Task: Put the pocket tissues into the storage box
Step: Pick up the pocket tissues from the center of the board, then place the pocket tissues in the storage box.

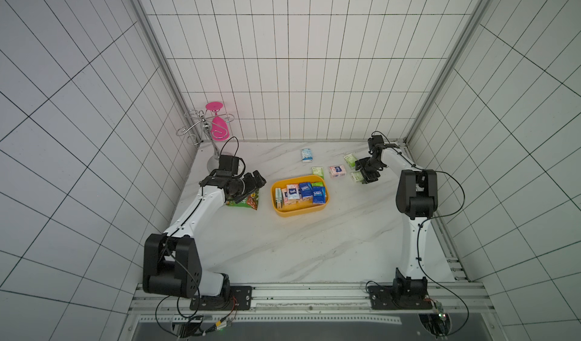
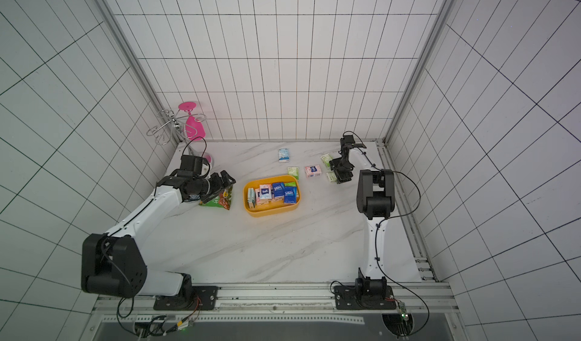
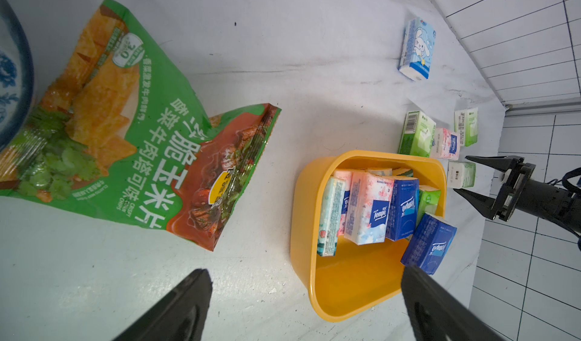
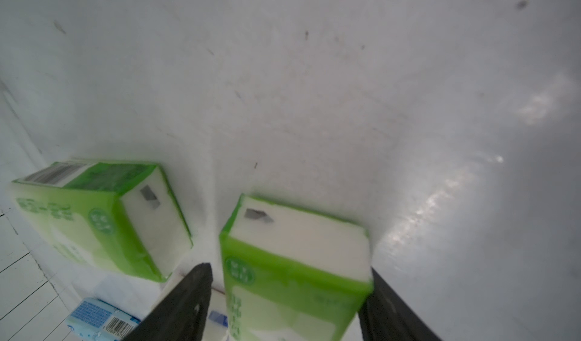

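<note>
The left fingers [image 3: 185, 311] hang spread wide and empty above the bag [image 3: 151, 154], just left of the box [image 3: 300, 235]. Across the table [image 1: 298, 245], the right fingers [image 4: 182, 305] stand either side of a green-and-white packet [image 4: 295, 260] that lies flat. One finger is against its edge and a sliver of gap shows at the other, so I'd call them parted round it, not yet a pinch.

I'd judge the job a little over half done. The box sits mid-table with packets [image 3: 367, 207] standing on edge in its far part, and the near part of its floor is bare. Left to right I make out a teal one, two pink I think, a dark blue, a green one set back, and another dark blue leaning at the right end. That is six for sure. There may be more tucked behind that I can't separate.

Five lie out on the table, behind or right of the box:
- a blue cartoon packet [image 1: 307, 155] near the back wall
- a green packet [image 1: 317, 170] just behind the box
- a pink packet [image 1: 337, 171] beside the green one
- a second green-and-white packet [image 1: 350, 159]
- the one between the right fingers

Otherwise there is one box, one bag, one blue-patterned dish [image 3: 12, 72] beside the bag, and one wire rack [image 1: 201, 128] in the far left corner.
</note>
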Tool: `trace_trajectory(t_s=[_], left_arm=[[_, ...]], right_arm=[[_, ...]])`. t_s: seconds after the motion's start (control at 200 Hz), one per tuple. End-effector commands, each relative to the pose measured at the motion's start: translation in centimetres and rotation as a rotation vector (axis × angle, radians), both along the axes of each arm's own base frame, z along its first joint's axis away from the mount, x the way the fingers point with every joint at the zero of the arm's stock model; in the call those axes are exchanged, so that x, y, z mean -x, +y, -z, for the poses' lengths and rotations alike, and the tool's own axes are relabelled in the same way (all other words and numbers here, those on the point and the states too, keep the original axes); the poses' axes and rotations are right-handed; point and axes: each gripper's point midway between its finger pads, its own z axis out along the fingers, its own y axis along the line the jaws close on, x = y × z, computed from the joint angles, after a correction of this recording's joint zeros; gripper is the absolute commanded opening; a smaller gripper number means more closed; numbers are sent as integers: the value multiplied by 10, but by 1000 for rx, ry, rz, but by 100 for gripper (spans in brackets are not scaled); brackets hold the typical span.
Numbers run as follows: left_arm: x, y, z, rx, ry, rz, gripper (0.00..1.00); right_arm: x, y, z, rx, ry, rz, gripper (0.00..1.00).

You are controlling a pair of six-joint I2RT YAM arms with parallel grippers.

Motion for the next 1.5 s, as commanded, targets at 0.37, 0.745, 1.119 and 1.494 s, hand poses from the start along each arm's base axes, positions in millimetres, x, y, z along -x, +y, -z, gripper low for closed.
trace_trajectory(t_s=[0.37,0.745,1.119,1.494], left_arm=[[-4,7,1,42,-19,-8,97],[-15,-4,4,117,-24,22,97],[-2,-2,4,107,-3,10,97],[19,1,4,117,-6,-14,97]], right_arm=[[5,-3,-29,90,-45,-115,45],[64,63,-117,251,-268,-642,44],[134,179,-147,374,-477,-1145,44],[165,240,-123,490,-540,-1350,44]])
